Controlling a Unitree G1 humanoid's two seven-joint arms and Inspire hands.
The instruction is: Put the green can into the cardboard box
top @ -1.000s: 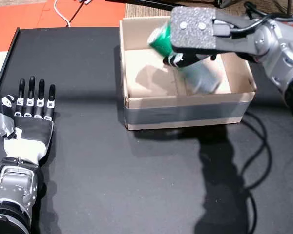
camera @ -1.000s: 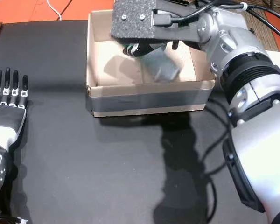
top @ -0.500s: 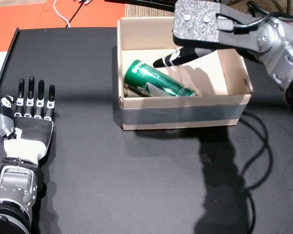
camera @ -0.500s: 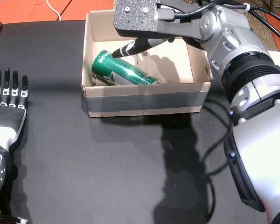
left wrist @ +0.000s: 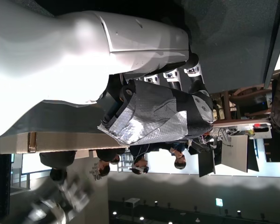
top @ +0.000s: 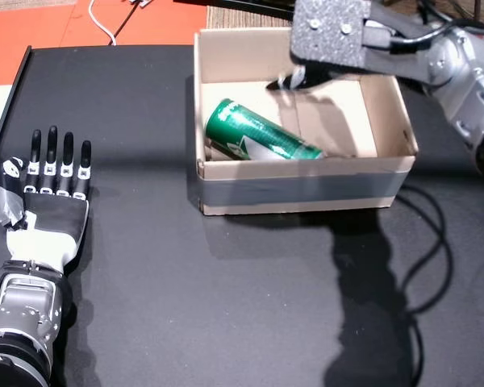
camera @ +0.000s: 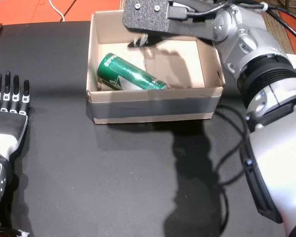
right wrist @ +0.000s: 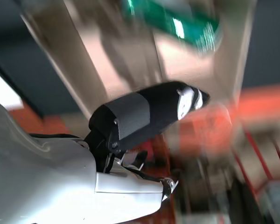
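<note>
The green can [top: 258,139] [camera: 130,76] lies on its side inside the cardboard box [top: 302,190] [camera: 153,110], leaning toward the box's left front corner in both head views. My right hand [top: 332,39] [camera: 155,17] hovers above the box's back wall, empty and apart from the can, with its fingertips [top: 284,83] just showing below the palm. The blurred right wrist view shows a finger [right wrist: 149,109] and the green can [right wrist: 177,23] above it in the picture. My left hand [top: 42,201] [camera: 7,116] rests flat on the black table with fingers spread, holding nothing.
The black table [top: 185,306] stretches in front of the box. Orange floor [top: 89,22] with a white cable [top: 105,31] lies beyond the far edge. Shadows of the arm's cables [top: 427,234] fall on the table at the right of the box.
One second ago the can was dropping from my right hand over the box. It now lies in the box, and my right hand has lifted up and back from it.
</note>
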